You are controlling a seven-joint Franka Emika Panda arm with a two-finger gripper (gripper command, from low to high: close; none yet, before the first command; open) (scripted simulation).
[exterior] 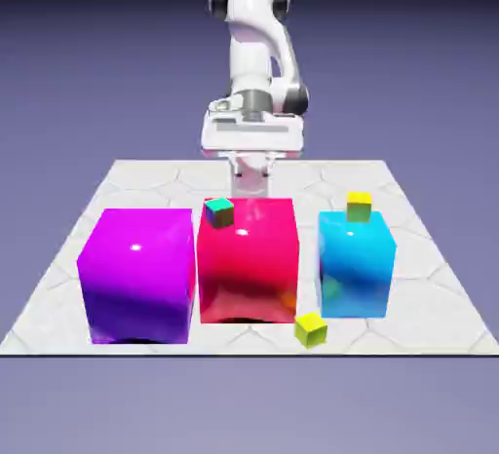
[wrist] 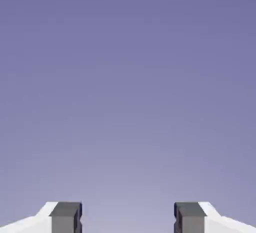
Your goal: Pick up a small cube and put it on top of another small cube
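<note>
A small turquoise cube (exterior: 219, 211) sits on the top face of the big red block (exterior: 249, 262), at its back left corner in the exterior view. My gripper (exterior: 250, 185) hangs behind the red block, fingers pointing forward, a little to the exterior view's right of the small cube and not touching it. The hand view holds only the plain backdrop. There my gripper (wrist: 128, 219) is open, its two grey fingertips (wrist: 65, 218) stand wide apart, and nothing is between them.
A big magenta block (exterior: 136, 275) stands left of the red one and a big cyan block (exterior: 356, 265) right of it. One small yellow cube (exterior: 359, 206) rests on the cyan block. Another yellow cube (exterior: 311, 328) lies on the tiled table (exterior: 429, 277) in front.
</note>
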